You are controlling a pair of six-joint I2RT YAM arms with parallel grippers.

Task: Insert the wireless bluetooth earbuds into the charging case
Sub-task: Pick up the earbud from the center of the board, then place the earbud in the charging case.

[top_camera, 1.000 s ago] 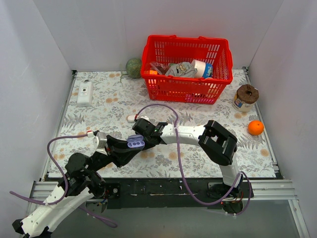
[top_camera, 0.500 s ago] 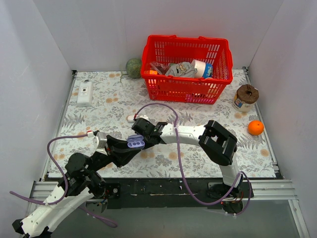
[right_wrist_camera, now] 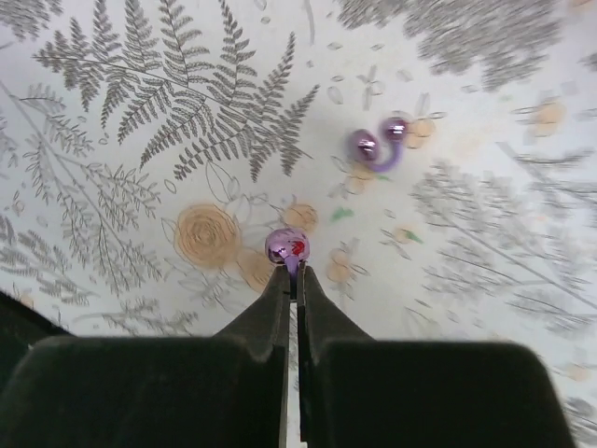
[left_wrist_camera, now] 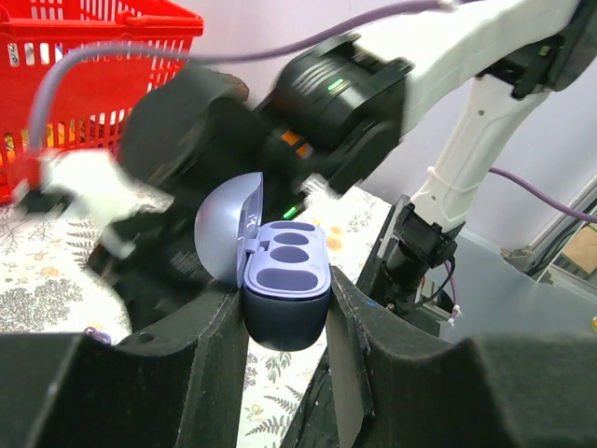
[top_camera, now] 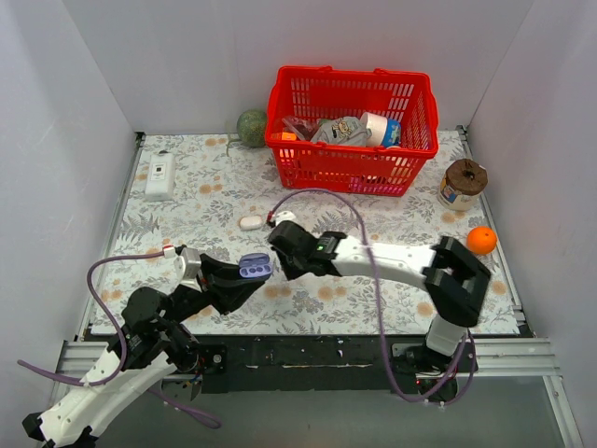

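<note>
On a fern-and-flower printed tablecloth (top_camera: 187,215), the left gripper (left_wrist_camera: 285,322) clamps a smooth lavender plastic charging case (left_wrist_camera: 284,280) by its sides. The case is raised above the cloth left of centre, its hinged lid tipped back and all four oval sockets unfilled. Just to its right, the right gripper (right_wrist_camera: 292,273), jaws pinched to a sliver, holds one glossy purple bead-like earbud (right_wrist_camera: 287,246) at its fingertips; whether the bud touches the cloth cannot be told. A second purple earbud (right_wrist_camera: 373,145), curved with two shiny rounded ends, lies on the cloth nearby, apart from the first. Behind, a red plastic lattice basket (top_camera: 350,173) holds a crumpled silvery pouch (top_camera: 338,131) and a white cylinder with a blue band (top_camera: 381,128). A round orange fruit (top_camera: 481,240) sits far right.
</note>
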